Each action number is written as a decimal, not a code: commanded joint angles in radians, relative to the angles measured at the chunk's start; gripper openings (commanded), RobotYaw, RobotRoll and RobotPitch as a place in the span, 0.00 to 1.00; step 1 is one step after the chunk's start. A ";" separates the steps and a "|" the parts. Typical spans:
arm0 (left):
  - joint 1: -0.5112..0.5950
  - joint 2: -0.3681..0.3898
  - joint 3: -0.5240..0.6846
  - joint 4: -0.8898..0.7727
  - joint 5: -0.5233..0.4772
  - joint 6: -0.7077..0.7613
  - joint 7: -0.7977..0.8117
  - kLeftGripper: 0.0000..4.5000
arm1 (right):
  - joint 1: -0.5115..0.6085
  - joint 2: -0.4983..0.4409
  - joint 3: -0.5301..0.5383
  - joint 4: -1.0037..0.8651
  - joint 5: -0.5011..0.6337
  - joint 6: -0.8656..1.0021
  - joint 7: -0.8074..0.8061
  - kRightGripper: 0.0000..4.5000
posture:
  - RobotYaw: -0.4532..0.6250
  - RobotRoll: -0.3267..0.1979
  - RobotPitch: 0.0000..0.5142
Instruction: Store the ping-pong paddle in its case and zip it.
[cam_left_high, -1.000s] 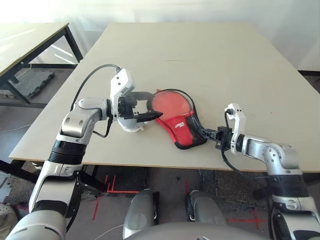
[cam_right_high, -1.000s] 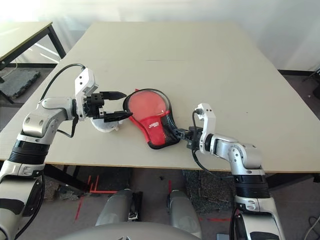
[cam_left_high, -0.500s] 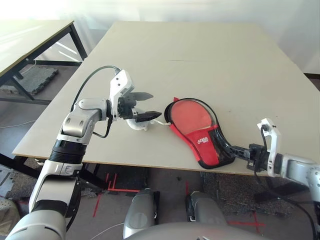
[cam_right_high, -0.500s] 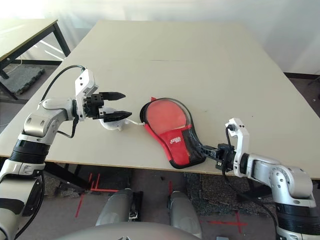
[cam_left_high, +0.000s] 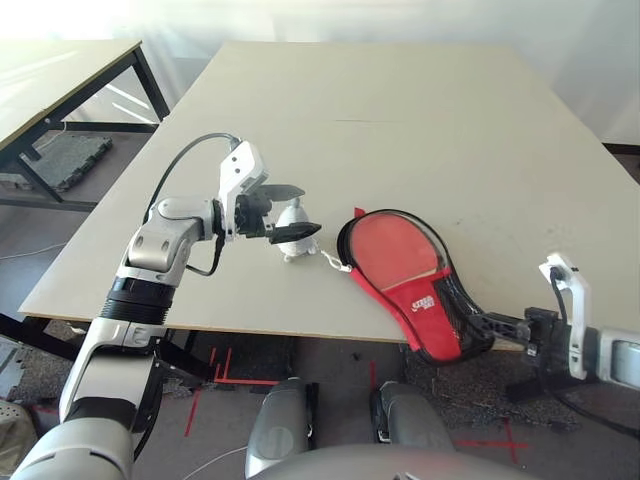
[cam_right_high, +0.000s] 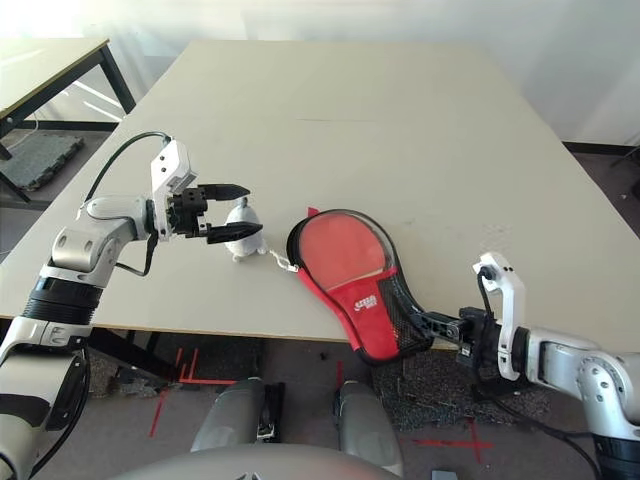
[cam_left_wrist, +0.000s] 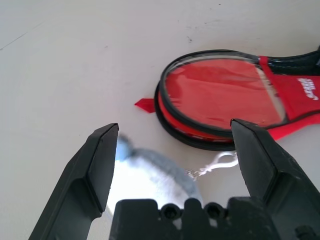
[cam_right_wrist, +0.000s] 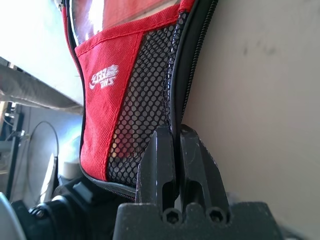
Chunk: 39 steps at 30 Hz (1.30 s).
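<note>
Over on the left we have the left gripper (cam_left_high: 290, 211) hovering above the table (cam_left_high: 400, 110), its 2 black fingers (cam_left_wrist: 98, 165) spread wide apart with nothing between them. Just below and ahead of those fingertips sits a small grey plush whale (cam_right_high: 241, 228), resting on the tabletop, and we can see a thin white cord (cam_right_high: 282, 260) running from it toward the case.

Moving to the middle, we find the case (cam_left_high: 412, 281) lying flat near the table's front edge, red side up, white logo (cam_right_wrist: 101, 78) showing on the fabric and black mesh pocket (cam_right_wrist: 146, 100) beside it. Its round end points toward the whale; its narrow end reaches the table's front edge and hangs slightly past it. A smooth red round face (cam_left_wrist: 222, 92) shows inside the black zipper rim at the wide end; we take that for the ping-pong paddle, though we cannot tell how much of it is tucked in, and its handle is hidden.

On the right we see the right gripper (cam_right_high: 449, 324) low at the table's front edge, its 2 fingers (cam_right_wrist: 163, 155) pressed tight together, pinching the case's black edge at the narrow end.
</note>
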 joint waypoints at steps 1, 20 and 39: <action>-0.016 -0.005 -0.018 0.021 0.015 -0.012 -0.012 1.00 | 0.022 -0.015 -0.019 -0.011 0.013 0.016 -0.005 0.01 | 0.45 0.62 0.07; -0.017 0.032 -0.002 -0.059 -0.012 0.082 0.002 1.00 | -0.307 -0.105 0.108 0.108 -0.246 -0.444 0.077 0.99 | 0.46 0.62 0.02; 0.088 0.080 0.060 -0.264 -0.049 0.269 0.123 1.00 | -0.593 0.074 0.523 0.407 -0.516 -0.621 0.215 0.99 | 0.56 0.62 0.03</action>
